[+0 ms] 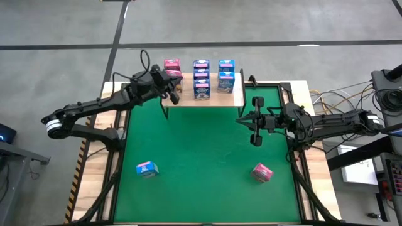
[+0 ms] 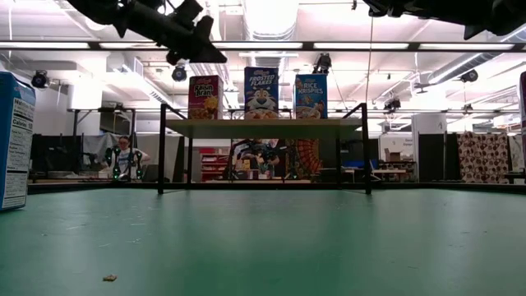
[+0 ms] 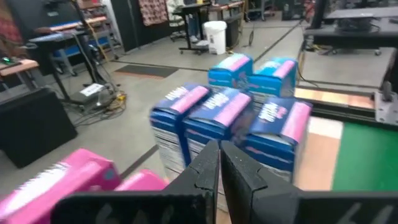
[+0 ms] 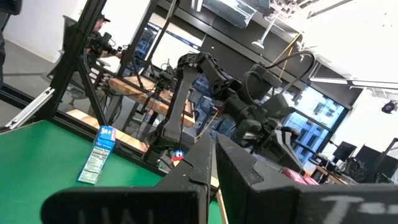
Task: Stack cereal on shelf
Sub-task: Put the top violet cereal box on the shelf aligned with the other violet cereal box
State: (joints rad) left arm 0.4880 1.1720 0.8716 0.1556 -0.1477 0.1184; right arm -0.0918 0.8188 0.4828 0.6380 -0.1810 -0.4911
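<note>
The shelf (image 1: 207,99) stands at the mat's far edge on black legs. On its top stand several cereal boxes: pink ones (image 1: 171,65) at its left, blue ones (image 1: 201,79) in the middle and at its right (image 1: 226,75). A blue box (image 1: 146,168) and a pink box (image 1: 262,171) lie on the green mat near its front. My left gripper (image 1: 174,91) hovers shut and empty above the shelf's left end, beside the pink boxes (image 3: 68,177). My right gripper (image 1: 242,119) is shut and empty over the mat's right side, in front of the shelf.
The green mat (image 1: 201,150) between the two loose boxes is bare. A black frame rail (image 1: 292,113) runs along the mat's right edge. In the low view the blue box (image 2: 15,140) stands close at the left edge, and a person (image 2: 123,158) sits far behind the table.
</note>
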